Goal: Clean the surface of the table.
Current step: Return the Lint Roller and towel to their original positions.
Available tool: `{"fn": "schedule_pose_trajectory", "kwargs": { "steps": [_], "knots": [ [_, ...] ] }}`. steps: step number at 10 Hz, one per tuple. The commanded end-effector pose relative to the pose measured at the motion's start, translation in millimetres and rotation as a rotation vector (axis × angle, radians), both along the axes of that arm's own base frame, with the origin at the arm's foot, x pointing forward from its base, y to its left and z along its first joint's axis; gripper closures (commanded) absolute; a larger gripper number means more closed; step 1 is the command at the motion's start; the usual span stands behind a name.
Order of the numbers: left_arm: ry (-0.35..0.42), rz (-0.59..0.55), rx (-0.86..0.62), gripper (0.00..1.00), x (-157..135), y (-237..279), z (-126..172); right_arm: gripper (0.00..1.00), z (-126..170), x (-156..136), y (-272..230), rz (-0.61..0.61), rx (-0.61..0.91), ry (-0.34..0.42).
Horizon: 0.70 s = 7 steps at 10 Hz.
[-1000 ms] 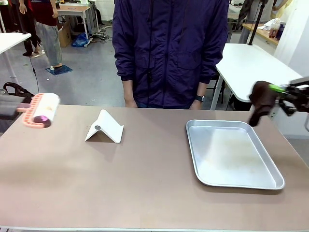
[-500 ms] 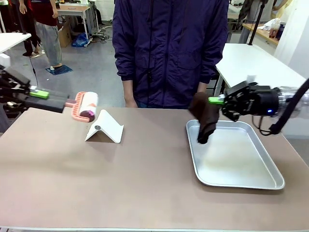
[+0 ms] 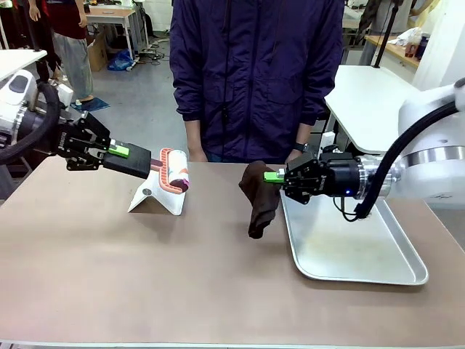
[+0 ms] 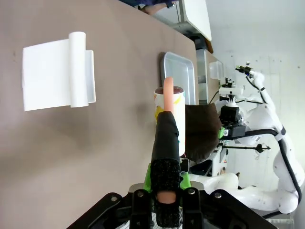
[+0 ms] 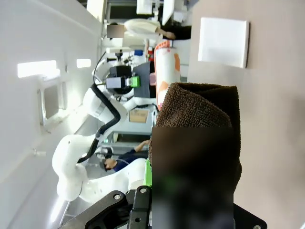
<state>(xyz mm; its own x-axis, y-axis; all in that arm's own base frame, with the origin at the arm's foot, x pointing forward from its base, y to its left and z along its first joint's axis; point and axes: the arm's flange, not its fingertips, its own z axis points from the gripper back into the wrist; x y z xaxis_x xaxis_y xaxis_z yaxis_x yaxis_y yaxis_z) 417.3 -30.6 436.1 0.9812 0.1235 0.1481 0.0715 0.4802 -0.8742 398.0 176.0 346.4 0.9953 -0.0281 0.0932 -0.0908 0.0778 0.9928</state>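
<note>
The table (image 3: 182, 276) has a matte brownish top. My left gripper (image 3: 139, 163) is shut on the pink handle of a lint roller (image 3: 175, 171), held in the air just above a white folded stand (image 3: 156, 193) at the far left. In the left wrist view the gripper (image 4: 166, 125) clamps the handle, and the roller (image 4: 170, 112) points towards the tray. My right gripper (image 3: 269, 177) is shut on a dark brown cloth (image 3: 258, 198) that hangs in the air left of the tray. The cloth (image 5: 200, 129) covers the fingers in the right wrist view.
A silver metal tray (image 3: 407, 273) lies on the right half of the table. A person in a dark blue jacket (image 3: 254, 73) stands at the far edge, hands down. A white table (image 3: 378, 94) stands behind at the right.
Both arms have swung inward. The left carried the roller from the far left edge to above the white stand. The right brought the cloth from the far right, across the tray, to the middle.
</note>
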Motion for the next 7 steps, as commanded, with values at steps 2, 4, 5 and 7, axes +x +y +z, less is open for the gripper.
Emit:
{"fn": "schedule_pose_trajectory", "kwargs": {
  "steps": [2,4,5,7],
  "knots": [
    [0.000,0.000,0.000,0.78,0,0,0,0.91,0,0,0,0.000,0.000,0.000],
    [0.000,0.000,0.000,0.78,0,0,0,0.91,0,0,0,0.000,0.000,0.000],
    [0.000,0.000,0.000,0.78,0,0,0,0.91,0,0,0,0.000,0.000,0.000],
    [-0.004,-0.064,0.026,0.78,13,-6,-4,0.91,-15,9,20,-0.017,-0.016,0.003]
  ]
}}
